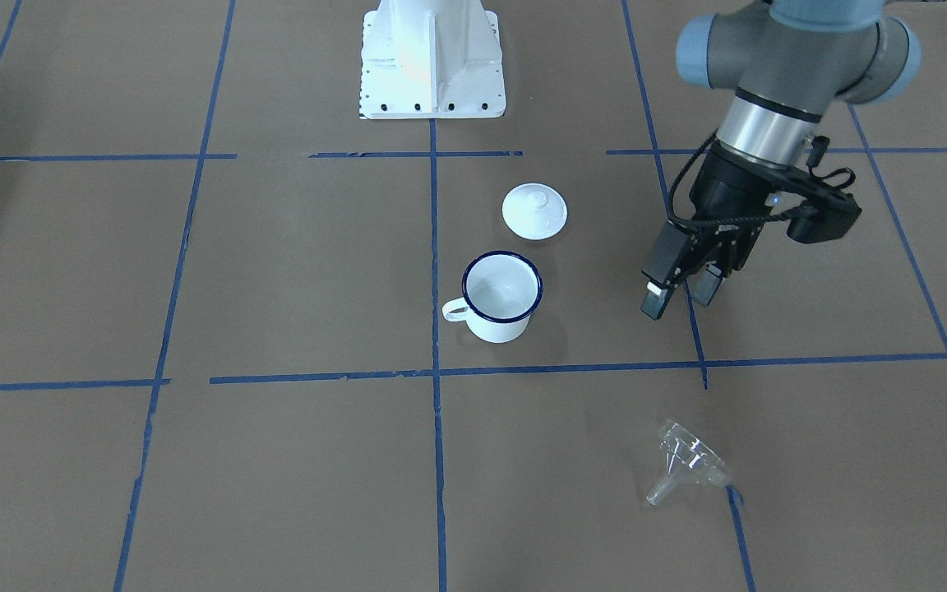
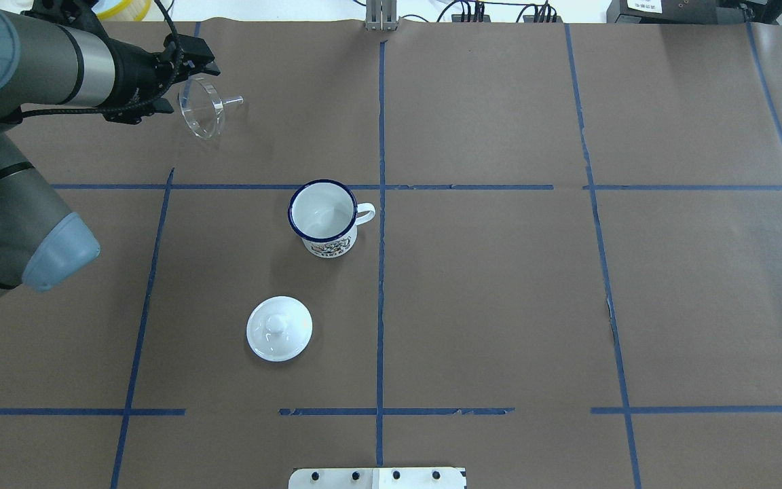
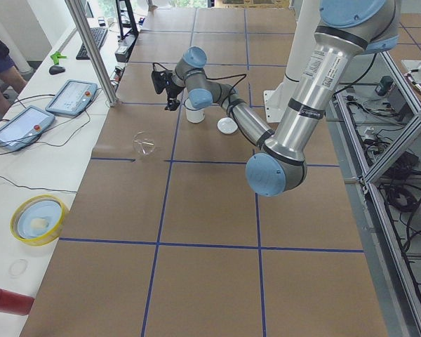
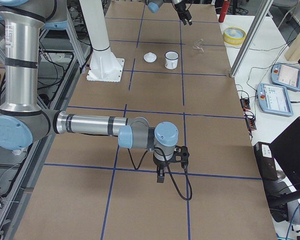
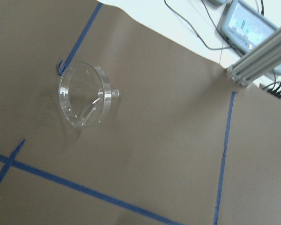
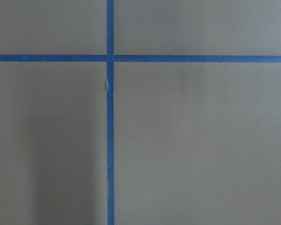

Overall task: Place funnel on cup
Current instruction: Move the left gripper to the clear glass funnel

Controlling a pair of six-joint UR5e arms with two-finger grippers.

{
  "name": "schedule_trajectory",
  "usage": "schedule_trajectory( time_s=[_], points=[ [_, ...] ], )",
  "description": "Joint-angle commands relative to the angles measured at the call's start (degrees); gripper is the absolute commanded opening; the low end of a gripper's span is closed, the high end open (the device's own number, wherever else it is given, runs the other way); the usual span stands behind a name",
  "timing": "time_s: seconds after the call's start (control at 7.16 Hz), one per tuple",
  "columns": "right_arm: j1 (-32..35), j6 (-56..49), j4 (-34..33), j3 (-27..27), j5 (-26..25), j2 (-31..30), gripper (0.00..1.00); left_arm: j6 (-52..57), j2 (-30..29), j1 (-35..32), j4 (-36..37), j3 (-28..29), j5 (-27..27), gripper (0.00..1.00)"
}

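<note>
The clear plastic funnel (image 1: pixel 687 460) lies on its side on the brown table, far on my left; it also shows in the overhead view (image 2: pixel 202 112) and in the left wrist view (image 5: pixel 84 99). The white mug with a dark blue rim (image 1: pixel 500 296) stands upright and empty near the table's middle (image 2: pixel 323 217). My left gripper (image 1: pixel 681 296) hangs open and empty above the table, between the mug and the funnel and touching neither. My right gripper (image 4: pixel 160 175) shows only in the exterior right view, low over bare table far from both; it is open.
A round white knobbed lid (image 1: pixel 534 211) lies beside the mug, nearer the robot base (image 1: pixel 431 62). Beyond the funnel, off the table's far edge, are a yellow bowl (image 3: pixel 38 219), a metal post (image 3: pixel 95 53) and control tablets (image 3: pixel 74 96).
</note>
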Motion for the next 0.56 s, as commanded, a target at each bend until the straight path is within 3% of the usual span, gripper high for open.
schedule_trajectory(
  time_s=[0.0, 0.42],
  points=[
    [0.0, 0.0, 0.0, 0.0, 0.0, 0.0, 1.0, -6.28, -0.16, -2.52, -15.63, 13.8, -0.04, 0.99],
    [0.0, 0.0, 0.0, 0.0, 0.0, 0.0, 1.0, -8.49, -4.71, -2.7, -23.48, 28.22, -0.04, 0.93]
  ],
)
